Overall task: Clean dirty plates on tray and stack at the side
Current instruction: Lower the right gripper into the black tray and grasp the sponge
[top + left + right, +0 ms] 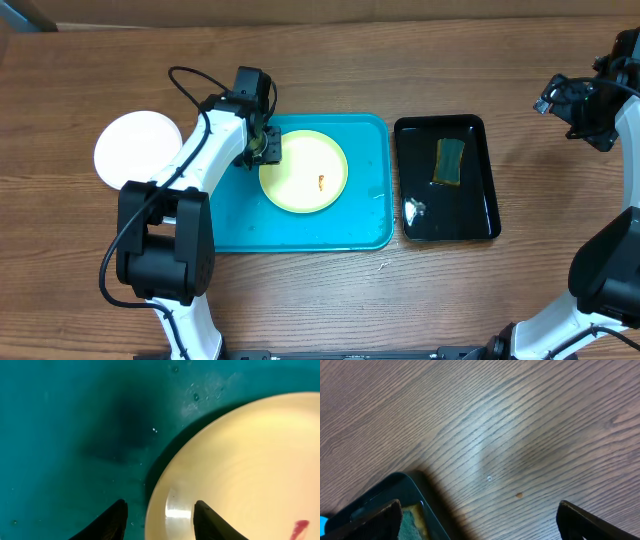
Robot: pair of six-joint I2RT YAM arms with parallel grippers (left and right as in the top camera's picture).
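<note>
A pale yellow-green plate (303,171) with a small orange-brown smear (320,182) lies in the turquoise tray (368,225). A white plate (137,148) rests on the table left of the tray; I cannot make out a second white plate. My left gripper (268,147) is open at the yellow-green plate's left rim. In the left wrist view its fingers (162,520) straddle that rim (240,470), one over the tray floor (75,420), one over the plate. My right gripper (585,105) is open and empty over bare table at the far right; the right wrist view shows its fingers (480,520) wide apart.
A glossy black tray (480,215) holding a green-and-yellow sponge (449,161) and a bit of foam stands right of the turquoise tray. Its corner and the sponge show in the right wrist view (412,515). A small brown speck (519,495) lies on the wood.
</note>
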